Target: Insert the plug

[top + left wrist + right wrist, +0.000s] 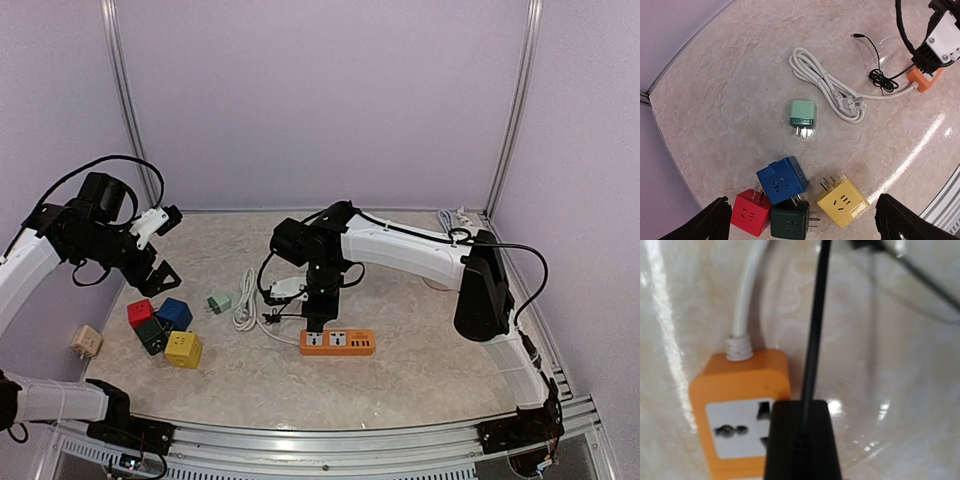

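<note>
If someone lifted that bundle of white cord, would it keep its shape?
Probably, for the most part: the white cord is folded and tied around the middle, so it would likely hold together. One end runs into the orange power strip, so pulling might drag that along.

A black plastic plug (pixel 802 440) stands upright over the white end socket (pixel 735 430) of a flat orange plastic power strip (pixel 740 382), its thin black cable (pixel 815 325) rising above it.
</note>
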{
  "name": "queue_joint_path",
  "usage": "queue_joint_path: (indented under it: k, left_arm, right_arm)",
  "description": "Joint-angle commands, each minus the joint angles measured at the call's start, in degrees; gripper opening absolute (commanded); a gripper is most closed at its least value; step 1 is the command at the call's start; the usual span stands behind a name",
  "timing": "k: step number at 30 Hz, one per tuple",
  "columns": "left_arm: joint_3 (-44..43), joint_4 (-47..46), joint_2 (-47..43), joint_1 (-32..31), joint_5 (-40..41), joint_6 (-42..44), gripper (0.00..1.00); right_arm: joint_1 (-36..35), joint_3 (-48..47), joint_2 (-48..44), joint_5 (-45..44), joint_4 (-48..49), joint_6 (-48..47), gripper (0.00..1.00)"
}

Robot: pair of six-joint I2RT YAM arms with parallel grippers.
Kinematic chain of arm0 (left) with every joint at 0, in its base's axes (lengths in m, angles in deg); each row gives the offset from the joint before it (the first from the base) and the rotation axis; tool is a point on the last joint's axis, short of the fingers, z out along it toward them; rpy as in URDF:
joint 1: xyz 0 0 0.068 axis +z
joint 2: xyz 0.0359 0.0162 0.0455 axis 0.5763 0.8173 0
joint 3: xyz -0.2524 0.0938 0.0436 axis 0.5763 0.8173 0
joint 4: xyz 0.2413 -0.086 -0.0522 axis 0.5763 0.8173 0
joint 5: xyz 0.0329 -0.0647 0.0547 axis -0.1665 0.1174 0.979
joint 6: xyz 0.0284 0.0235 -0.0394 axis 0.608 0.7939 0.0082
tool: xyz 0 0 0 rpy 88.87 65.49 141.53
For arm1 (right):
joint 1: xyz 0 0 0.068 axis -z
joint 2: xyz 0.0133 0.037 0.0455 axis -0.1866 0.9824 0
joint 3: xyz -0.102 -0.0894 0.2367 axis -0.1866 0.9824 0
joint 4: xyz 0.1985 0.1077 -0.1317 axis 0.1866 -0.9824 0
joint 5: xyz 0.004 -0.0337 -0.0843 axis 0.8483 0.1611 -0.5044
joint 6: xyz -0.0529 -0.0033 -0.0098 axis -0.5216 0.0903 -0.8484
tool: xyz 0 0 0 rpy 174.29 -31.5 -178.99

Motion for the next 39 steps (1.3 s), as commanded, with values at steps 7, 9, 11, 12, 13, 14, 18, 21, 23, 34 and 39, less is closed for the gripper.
queue_joint_path:
  k: [7,9,11,12,13,14,18,21,23,34,39]
  left_arm:
    - [0.56,-0.51,-0.66,0.64,-0.57,0.15,0.99]
    - [0.44,-0.54,-0.59,0.71,-0.48,0.03,0.99]
    - [0.35,-0.5,-0.54,0.68,-0.46,0.02,0.99]
    - [0.41,-0.41,-0.62,0.64,-0.41,0.08,0.99]
    - [0.35,-0.38,-0.63,0.72,-0.39,0.15,0.99]
    - [0.34,-0.38,-0.76,0.71,-0.33,0.2,0.99]
    - [0.38,-0.48,-0.72,0.7,-0.24,0.2,0.99]
    - [0.21,-0.48,-0.7,0.72,0.05,0.15,0.99]
    - [0.15,-0.47,-0.74,0.73,0.05,0.1,0.99]
    - [0.25,-0.38,-0.9,0.71,0.19,0.24,0.99]
    - [0.43,-0.4,-1.07,0.88,0.22,0.32,0.99]
  right_arm:
    - [-0.76,-2.21,0.73,-2.6,-4.32,0.4,0.0]
    - [-0.84,-3.63,0.52,-2.89,-4.33,1.11,0.0]
    - [-0.87,-4.77,0.15,-2.74,-4.68,1.44,0.0]
    - [-0.91,-4.84,-0.34,-2.36,-4.85,1.5,0.0]
    - [-0.97,-4.79,-0.9,-1.68,-4.89,1.55,0.0]
    - [-1.04,-4.7,-1.39,-0.92,-4.9,1.55,0.0]
    - [-1.28,-3.23,-2.56,0.75,-4.89,2.14,0.0]
    - [-1.5,-2.25,-1.89,0.25,-6.03,2.66,0.0]
    - [-1.64,-1.95,-1.34,1.26,-6.8,2.93,0.0]
    - [-2.08,-0.08,-1.24,-1.78,-8.53,3.49,0.0]
    - [-2.09,1.81,-2.66,-2.43,-9.03,3.88,0.0]
